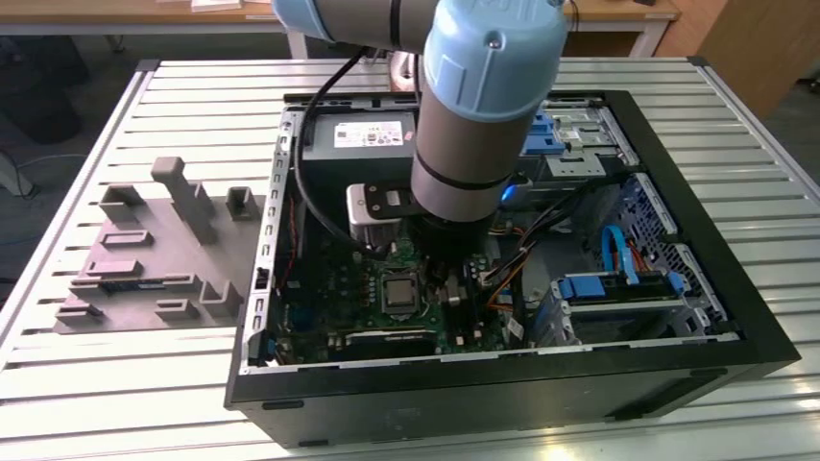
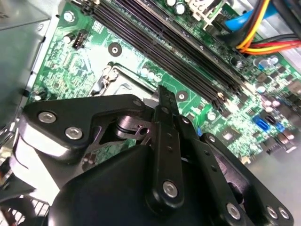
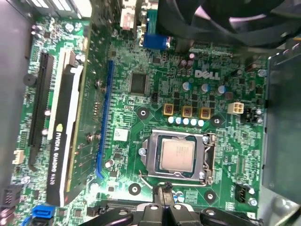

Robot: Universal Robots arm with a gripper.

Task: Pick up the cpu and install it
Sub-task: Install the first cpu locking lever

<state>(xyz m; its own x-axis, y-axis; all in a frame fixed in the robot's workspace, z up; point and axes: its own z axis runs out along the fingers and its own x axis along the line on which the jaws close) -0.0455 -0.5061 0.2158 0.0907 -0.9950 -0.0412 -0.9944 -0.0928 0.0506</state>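
Observation:
The cpu [image 3: 178,155], a small square chip with a silver-grey metal top, lies flat inside the metal socket frame [image 3: 149,155] on the green motherboard [image 3: 155,70]. In the exterior view the socket [image 1: 398,289] sits mid-board, just below the arm's wrist [image 1: 468,144]. My gripper [image 3: 164,189] hovers above the board beside the socket's edge, apart from the chip. Its dark fingers are together, shut, with nothing between them. In the second wrist view the gripper [image 2: 166,96] and its black linkage cover most of the socket [image 2: 113,80].
The open black computer case [image 1: 731,317] lies on a slatted metal table. A grey moulded tray [image 1: 141,259] with upright blocks sits at the exterior view's left. A graphics card [image 3: 61,141], fan [image 3: 225,19], memory slots [image 2: 164,52] and coloured cables [image 2: 263,33] surround the socket.

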